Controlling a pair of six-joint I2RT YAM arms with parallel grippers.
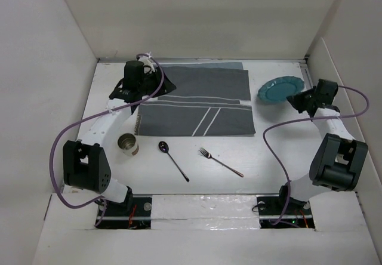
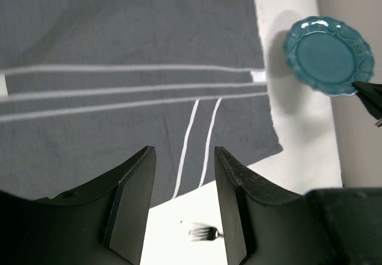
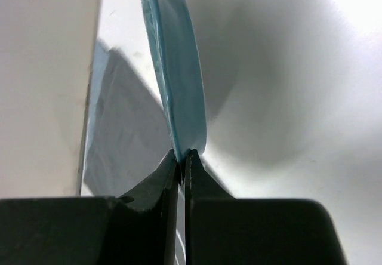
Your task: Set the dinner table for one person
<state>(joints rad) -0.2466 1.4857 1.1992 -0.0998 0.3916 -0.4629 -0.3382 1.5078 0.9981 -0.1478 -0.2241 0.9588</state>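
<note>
While the right gripper (image 3: pixel 182 157) pinches the rim of the teal plate (image 3: pixel 178 68) with its fingers pressed almost together on either face, the plate shows in the upper right of the top view, tilted, just beyond the right edge of the dark grey striped placemat (image 1: pixel 203 107). The dinner table (image 1: pixel 268 157), a white matte surface, fills the middle of that view from the arm bases at the bottom up to the back wall. Over the placemat's upper left corner hangs the left gripper (image 2: pixel 185 199), its jaws spread and holding nothing. Below the placemat, along the lower middle of the frame, a metal cup (image 1: pixel 128 144), a dark spoon (image 1: pixel 173 160) and a fork (image 1: pixel 219 161) lie in a row, apart from one another.
</note>
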